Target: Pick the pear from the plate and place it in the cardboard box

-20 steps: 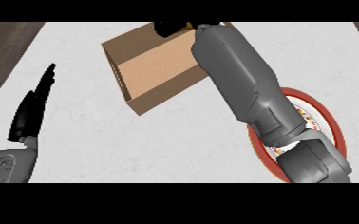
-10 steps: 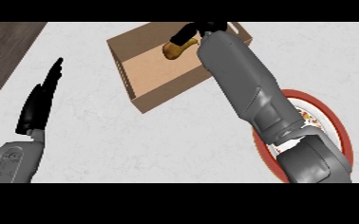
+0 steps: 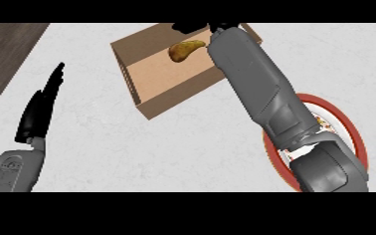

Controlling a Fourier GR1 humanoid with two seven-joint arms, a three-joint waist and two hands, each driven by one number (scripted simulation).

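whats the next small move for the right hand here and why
Probably draw the right hand back out of the cardboard box toward the robot. The pear shows inside the box, apart from the hand, which sits at the box's far edge with its fingers mostly hidden. The red-rimmed plate no longer carries the pear. The left hand rests open at the left.

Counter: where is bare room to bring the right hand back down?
Bare counter lies between the cardboard box, the plate and the resting left hand. It is crowded at the box's far side, where the right hand hangs by the pear.
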